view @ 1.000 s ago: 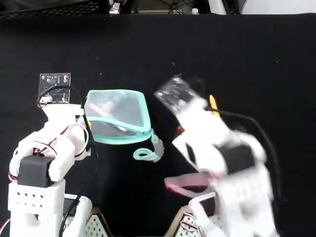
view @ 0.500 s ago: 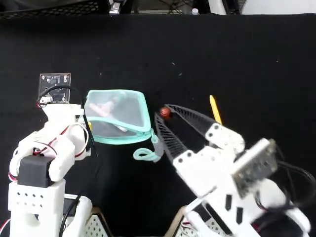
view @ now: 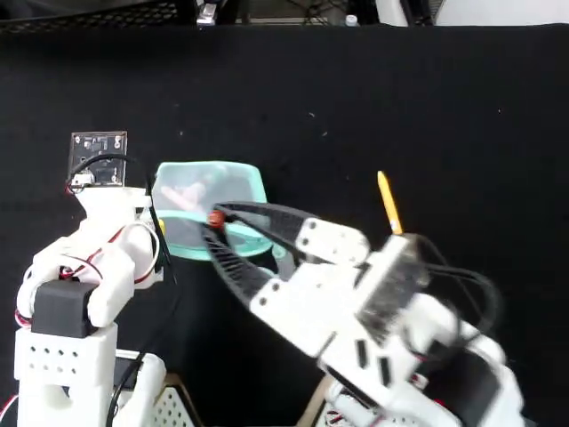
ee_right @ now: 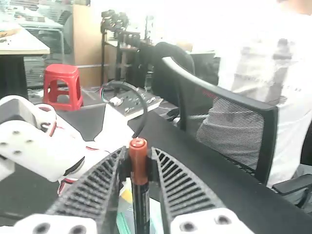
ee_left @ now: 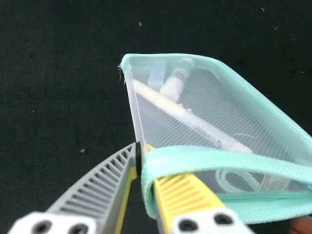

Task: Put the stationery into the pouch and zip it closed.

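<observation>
While your left gripper (ee_left: 141,158) is clamped on the teal-trimmed edge of the see-through mesh pouch (ee_left: 195,107), pinching the fabric between its grey and yellow fingers, your right gripper (ee_right: 138,157) has its black ribbed jaws squeezed onto a dark pen with a red-orange cap (ee_right: 138,168), and the cap end pokes up between the tips. From the high view you can see that pen's cap over the pouch, on the side nearest the right arm. Honestly can't tell if it's touching the mesh or just above it. The pouch is held up by its edge over the black table (view: 356,98), just to the right of the left gripper. It's already got a long white pen (ee_left: 185,117) inside, plus a couple of other bits I can't make out through the mesh. You've also got a yellow pencil (view: 388,203) lying loose on the table, well apart from the pouch, over on the right arm's side
</observation>
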`<action>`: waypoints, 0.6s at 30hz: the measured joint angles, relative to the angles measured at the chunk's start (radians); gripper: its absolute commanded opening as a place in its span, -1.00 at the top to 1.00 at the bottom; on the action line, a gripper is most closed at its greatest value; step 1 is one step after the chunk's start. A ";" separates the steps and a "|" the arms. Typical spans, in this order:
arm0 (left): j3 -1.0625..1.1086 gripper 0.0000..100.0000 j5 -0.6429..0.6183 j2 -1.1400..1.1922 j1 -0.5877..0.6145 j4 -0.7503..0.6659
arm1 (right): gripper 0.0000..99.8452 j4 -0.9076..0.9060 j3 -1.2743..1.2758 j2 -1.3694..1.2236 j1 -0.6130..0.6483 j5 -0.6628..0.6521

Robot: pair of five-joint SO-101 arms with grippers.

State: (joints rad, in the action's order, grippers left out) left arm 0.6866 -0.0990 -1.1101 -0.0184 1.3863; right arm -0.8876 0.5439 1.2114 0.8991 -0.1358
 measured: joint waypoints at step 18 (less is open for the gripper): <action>0.000 0.94 0.000 0.000 0.000 0.000 | 0.98 0.236 0.393 -0.017 -0.026 -0.181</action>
State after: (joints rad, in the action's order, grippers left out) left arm 0.6866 -0.0990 -1.1101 -0.0184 1.3863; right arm -0.6513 0.9367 1.1945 0.8730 -0.3168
